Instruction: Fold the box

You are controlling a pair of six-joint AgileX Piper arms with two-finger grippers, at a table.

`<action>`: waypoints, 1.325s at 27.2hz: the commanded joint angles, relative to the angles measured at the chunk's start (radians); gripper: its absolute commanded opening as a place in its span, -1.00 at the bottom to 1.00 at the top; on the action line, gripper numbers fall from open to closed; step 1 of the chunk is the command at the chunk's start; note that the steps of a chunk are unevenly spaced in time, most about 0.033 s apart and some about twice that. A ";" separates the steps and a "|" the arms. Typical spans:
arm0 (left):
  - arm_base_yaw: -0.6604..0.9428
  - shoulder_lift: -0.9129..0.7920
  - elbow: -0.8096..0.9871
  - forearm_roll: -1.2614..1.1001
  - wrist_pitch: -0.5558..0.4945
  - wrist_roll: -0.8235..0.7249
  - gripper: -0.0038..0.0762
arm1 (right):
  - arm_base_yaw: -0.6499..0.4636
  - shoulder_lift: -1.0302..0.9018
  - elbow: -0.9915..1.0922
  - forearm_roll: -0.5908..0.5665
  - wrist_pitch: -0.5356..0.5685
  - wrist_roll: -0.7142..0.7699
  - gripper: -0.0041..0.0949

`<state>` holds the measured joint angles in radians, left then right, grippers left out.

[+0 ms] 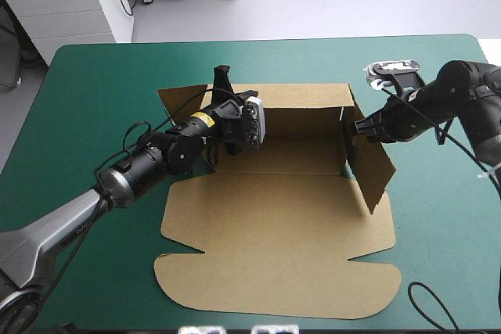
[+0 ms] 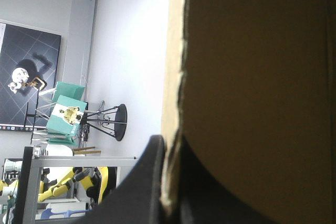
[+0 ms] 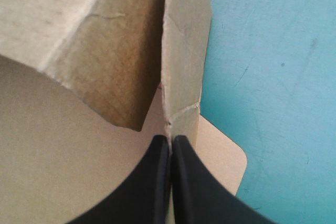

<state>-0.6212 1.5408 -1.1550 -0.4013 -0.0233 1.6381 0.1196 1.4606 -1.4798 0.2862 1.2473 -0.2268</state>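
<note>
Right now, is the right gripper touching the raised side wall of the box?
Touching. The right wrist view shows the right gripper all but shut on the box, with the edge of the raised wall pinched in it.

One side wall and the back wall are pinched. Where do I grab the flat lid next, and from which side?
I'd take the lid by its near tuck flap, coming in low from the robot's side. It lies flat on the teal-green cover, hinged at the tray, so only that edge lifts freely. The right gripper is shut on a side wall and the left gripper on the back wall.
</note>
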 commanded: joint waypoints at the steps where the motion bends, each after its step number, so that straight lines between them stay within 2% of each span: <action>1: 0.000 -0.040 -0.029 -0.029 -0.062 0.001 -0.92 | -0.009 -0.039 -0.022 0.038 0.002 -0.016 -0.95; 12: 0.000 -0.040 -0.029 -0.018 -0.056 0.006 -0.92 | -0.009 -0.039 -0.022 0.038 0.000 -0.046 -0.90; 14: 0.000 -0.040 -0.029 -0.018 -0.056 0.026 -0.92 | -0.009 -0.039 -0.024 0.038 0.000 -0.052 -0.75; 20: 0.000 -0.040 -0.029 -0.018 -0.055 0.030 -0.92 | -0.009 -0.045 -0.083 0.041 0.000 -0.052 -0.02; 22: 0.000 -0.040 -0.029 -0.018 -0.051 0.032 -0.92 | -0.009 -0.049 -0.124 0.041 0.000 -0.052 0.04; 25: 0.000 -0.040 -0.029 -0.018 -0.042 0.052 -0.92 | -0.009 -0.052 -0.190 0.041 0.000 -0.052 -0.01; 27: 0.000 -0.038 -0.029 -0.018 -0.037 0.074 -0.92 | -0.009 -0.052 -0.227 0.033 -0.031 -0.040 -0.13; 28: 0.000 -0.038 -0.029 -0.018 -0.037 0.080 -0.92 | -0.009 -0.049 -0.249 0.021 -0.084 -0.028 -0.32; 32: 0.000 -0.034 -0.029 -0.018 -0.037 0.080 -0.92 | -0.009 -0.030 -0.267 -0.031 -0.182 0.008 -0.91; 36: 0.000 -0.019 -0.029 -0.018 -0.054 0.080 -0.92 | -0.009 0.063 -0.271 -0.086 -0.202 0.055 -0.95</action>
<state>-0.6212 1.5558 -1.1550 -0.4060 -0.0171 1.7237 0.1196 1.5151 -1.7207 0.2092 1.1017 -0.1842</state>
